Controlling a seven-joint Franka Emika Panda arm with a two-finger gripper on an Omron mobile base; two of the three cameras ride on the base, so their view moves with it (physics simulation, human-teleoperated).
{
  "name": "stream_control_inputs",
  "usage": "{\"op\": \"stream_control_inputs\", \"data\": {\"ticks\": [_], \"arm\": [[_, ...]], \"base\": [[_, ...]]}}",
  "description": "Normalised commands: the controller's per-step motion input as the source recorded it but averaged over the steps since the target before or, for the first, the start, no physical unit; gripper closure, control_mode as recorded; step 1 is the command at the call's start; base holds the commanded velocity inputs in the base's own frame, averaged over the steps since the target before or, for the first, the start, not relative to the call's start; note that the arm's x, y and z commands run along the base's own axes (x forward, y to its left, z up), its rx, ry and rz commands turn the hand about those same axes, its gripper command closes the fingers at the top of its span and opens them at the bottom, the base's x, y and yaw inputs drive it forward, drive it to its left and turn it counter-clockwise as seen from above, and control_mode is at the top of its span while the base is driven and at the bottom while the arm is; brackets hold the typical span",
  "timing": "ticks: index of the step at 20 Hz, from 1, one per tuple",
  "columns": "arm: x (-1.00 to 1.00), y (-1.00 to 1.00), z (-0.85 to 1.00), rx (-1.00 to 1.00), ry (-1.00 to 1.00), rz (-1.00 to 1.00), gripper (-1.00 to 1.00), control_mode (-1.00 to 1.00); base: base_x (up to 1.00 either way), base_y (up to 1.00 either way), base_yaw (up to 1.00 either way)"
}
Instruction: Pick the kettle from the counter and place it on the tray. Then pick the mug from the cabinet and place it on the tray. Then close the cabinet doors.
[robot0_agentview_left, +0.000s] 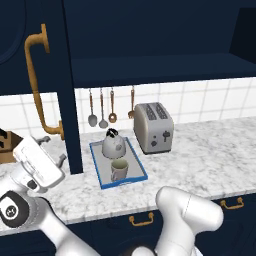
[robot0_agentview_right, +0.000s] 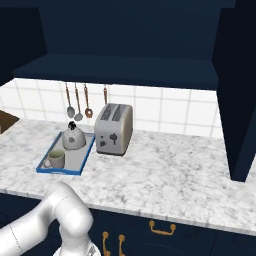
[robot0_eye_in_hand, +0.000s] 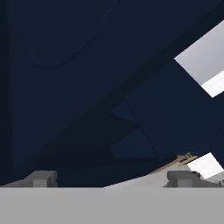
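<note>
We see the navy wall cabinet (robot0_agentview_left: 150, 35) open above the marble worktop (robot0_agentview_left: 210, 155), its left door (robot0_agentview_left: 65, 90) swung out edge-on with the brass handle (robot0_agentview_left: 37, 80) facing us. Toaster (robot0_agentview_left: 153, 127) stands just right of the blue-rimmed tray (robot0_agentview_left: 134, 155). Kettle (robot0_agentview_left: 113, 143) sits at the tray's back, mug (robot0_agentview_left: 119, 170) at its front, both upright. Our gripper (robot0_agentview_left: 52, 150) hangs left of the door, jaws spread wide, holding nothing. Utensils (robot0_agentview_left: 102, 107) hang on the tiles.
</note>
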Motion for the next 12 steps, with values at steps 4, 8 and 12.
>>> {"op": "stream_control_inputs", "data": {"ticks": [4,8,12], "arm": [[0.0,0.02,0.41,-0.04,-0.02,-0.01,-1.0,-1.0],[0.0,0.0,0.47,-0.05,-0.05,-0.04,-1.0,-1.0],[0.0,-0.02,0.45,-0.03,-0.03,-0.07,-1.0,-1.0]], "base": [[0.0,0.0,0.0],[0.0,0.0,0.0],[0.0,0.0,0.0]]}}
